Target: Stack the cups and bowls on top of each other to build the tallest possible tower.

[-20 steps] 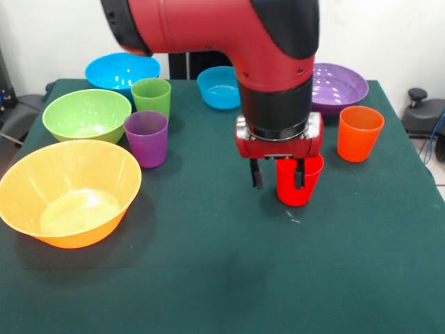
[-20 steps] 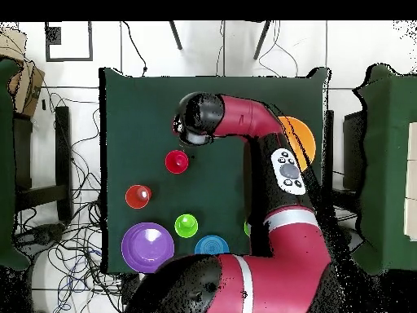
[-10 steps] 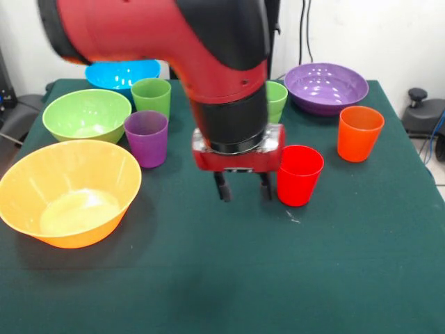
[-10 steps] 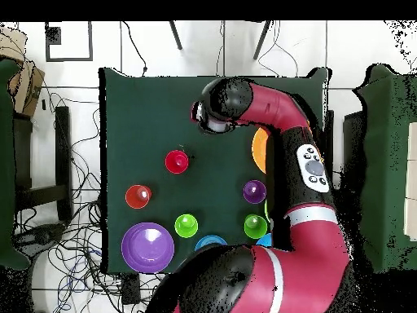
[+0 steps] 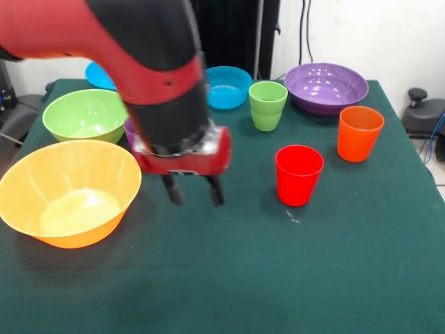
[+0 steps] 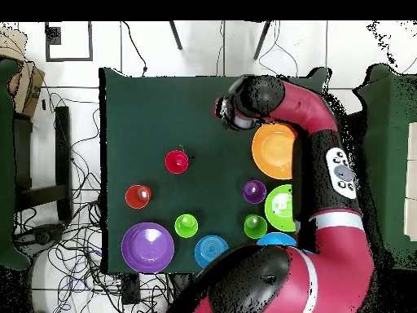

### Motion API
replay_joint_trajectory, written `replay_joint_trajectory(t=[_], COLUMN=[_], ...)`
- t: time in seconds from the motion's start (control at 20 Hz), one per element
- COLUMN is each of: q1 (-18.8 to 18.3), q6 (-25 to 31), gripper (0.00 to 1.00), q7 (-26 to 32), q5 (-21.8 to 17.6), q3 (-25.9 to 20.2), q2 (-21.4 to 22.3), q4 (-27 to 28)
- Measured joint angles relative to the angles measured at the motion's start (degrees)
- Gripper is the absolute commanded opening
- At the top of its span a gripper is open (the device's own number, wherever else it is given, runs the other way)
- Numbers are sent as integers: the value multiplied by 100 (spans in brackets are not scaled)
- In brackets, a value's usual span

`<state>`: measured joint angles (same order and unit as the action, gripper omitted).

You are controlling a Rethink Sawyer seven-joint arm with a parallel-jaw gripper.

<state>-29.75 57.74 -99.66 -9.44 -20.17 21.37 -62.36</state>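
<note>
Though my gripper (image 5: 189, 190) hung with jaws apart and empty, nothing was stacked yet. The red cup (image 5: 299, 175) stood at its three o'clock, the yellow-orange bowl (image 5: 66, 191) at nine.

This looks like a robotics lab or test room, not a home. A table (image 6: 147, 106) covered in dark green cloth stands on a pale tiled floor (image 6: 220, 49), with loose cables (image 6: 77, 220) tangled along one of its long edges. A white wall (image 5: 375, 35) rises beyond the far edge, black cords (image 5: 306, 28) hanging down it. Dark office chairs, probably, sit off the corners.
</note>
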Motion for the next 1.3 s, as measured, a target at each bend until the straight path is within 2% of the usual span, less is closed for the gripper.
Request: replay_joint_trajectory(t=[0.2,0.45,0.65,0.95,1.3], q1=[-428,-1228,-1603,-1817,-1782], q6=[-223,-1046,-1499,-2097,-2380], gripper=[100,100,100,100,100], q7=[68,73,73,73,73], q5=[-15,-36,-128,-374,-666], q3=[-191,-607,-815,-1104,-1331], q2=[290,932,1293,1586,1586], q4=[-410,-1375,-1866,-2372,-2703])
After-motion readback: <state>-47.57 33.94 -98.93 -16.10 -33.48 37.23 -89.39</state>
